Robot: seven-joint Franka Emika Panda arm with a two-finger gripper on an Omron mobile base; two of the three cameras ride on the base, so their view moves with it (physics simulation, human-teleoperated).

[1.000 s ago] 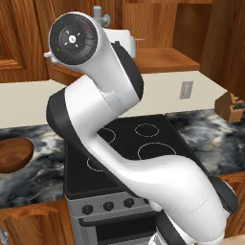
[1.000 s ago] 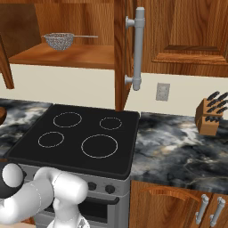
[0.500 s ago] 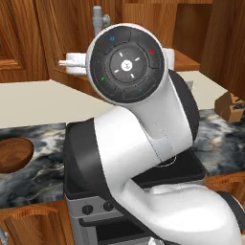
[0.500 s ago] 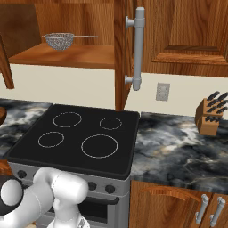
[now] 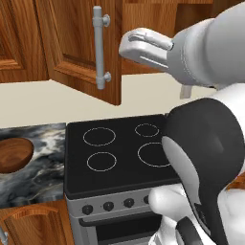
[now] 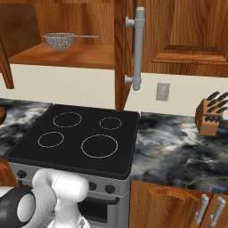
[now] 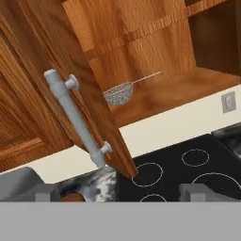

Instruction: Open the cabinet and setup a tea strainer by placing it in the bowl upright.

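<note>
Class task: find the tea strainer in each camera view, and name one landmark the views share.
Left base view: not in it.
Right base view: tea strainer upper left, on the open cabinet shelf.
Hand view: strainer centre, same shelf.
Shared landmark: the black stovetop.

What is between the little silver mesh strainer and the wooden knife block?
In the right base view, the open reddish-brown cabinet door hangs between silver mesh strainer and knife block.

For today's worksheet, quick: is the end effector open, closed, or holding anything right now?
End effector: open, holding nothing; its fingertips stand wide apart, facing the open cabinet and tea strainer.
</note>
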